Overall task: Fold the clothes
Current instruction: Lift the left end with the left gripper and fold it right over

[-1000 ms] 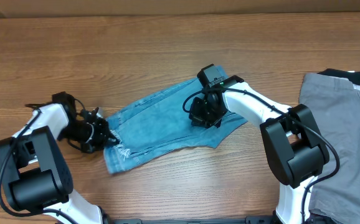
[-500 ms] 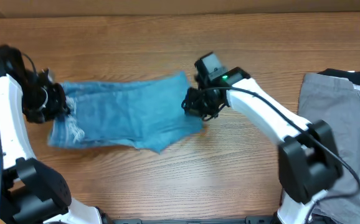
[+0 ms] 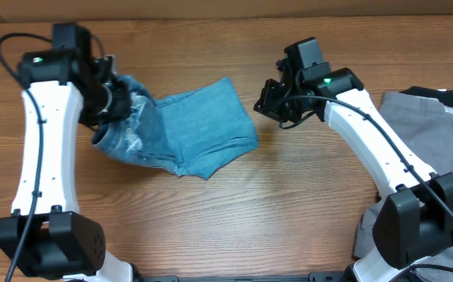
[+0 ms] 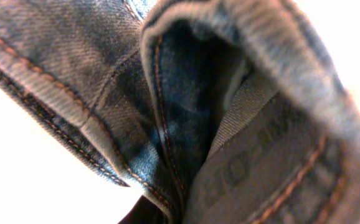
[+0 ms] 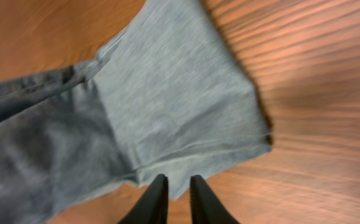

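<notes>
- Change: a moment ago the jeans (image 3: pixel 199 125) lay stretched flat between both claws. Now the right claw (image 3: pixel 267 103) is off the cloth and hangs just beyond its right edge. The right wrist view shows its fingers slightly parted with nothing between them: released.
- The left claw (image 3: pixel 115 100) has swung in toward mid-table, bringing the frayed hem end with it. That end is bunched and raised around the claw. Denim fills the left wrist view and the jaws themselves are hidden, but by the lifted cloth the claw looks clenched on the hem end.
- Meaning: the stretch-out seems over. A fold of the hem end across the rest looks under way but is not yet laid down.
- Position: the jeans sit on the table (image 3: pixel 289 211), left of centre, in a shorter span than before.
- Axis: the long axis runs left to right. The frayed end is at the left and lifted; the wider end is flat and points toward the right arm.
</notes>
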